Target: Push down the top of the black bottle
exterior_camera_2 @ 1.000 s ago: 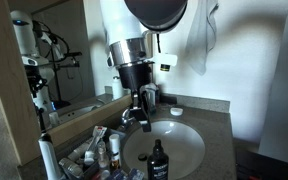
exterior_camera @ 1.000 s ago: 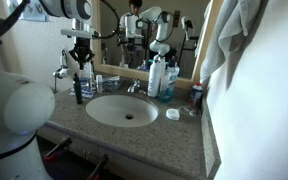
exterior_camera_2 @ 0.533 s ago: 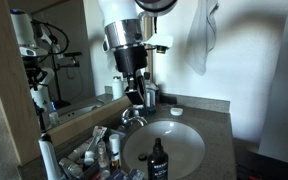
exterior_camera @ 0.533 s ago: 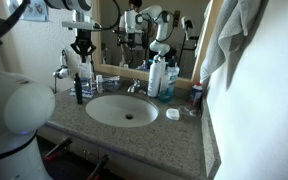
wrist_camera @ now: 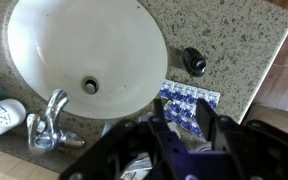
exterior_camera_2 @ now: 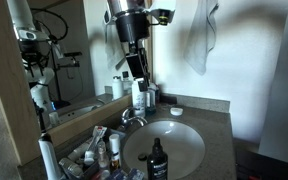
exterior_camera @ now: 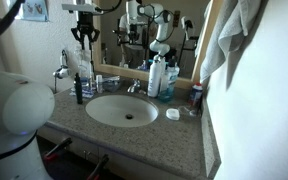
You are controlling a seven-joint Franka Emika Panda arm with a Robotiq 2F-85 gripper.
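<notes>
- The black bottle (exterior_camera_2: 159, 163) stands upright on the speckled counter (exterior_camera: 174, 135), just beside the rim of the white sink (exterior_camera: 124, 108).
- Its top (wrist_camera: 194, 62) is bare, with nothing touching it.
- A blue-patterned packet (wrist_camera: 189, 98) lies close by the bottle.
- The gripper (exterior_camera: 83, 40) hangs well above the bottle. Its fingers point down and are spread apart, gripping nothing.
- The faucet (wrist_camera: 46, 128) sits at the basin's edge.
- Taller white bottles (exterior_camera: 156, 75) stand against the mirror.
</notes>
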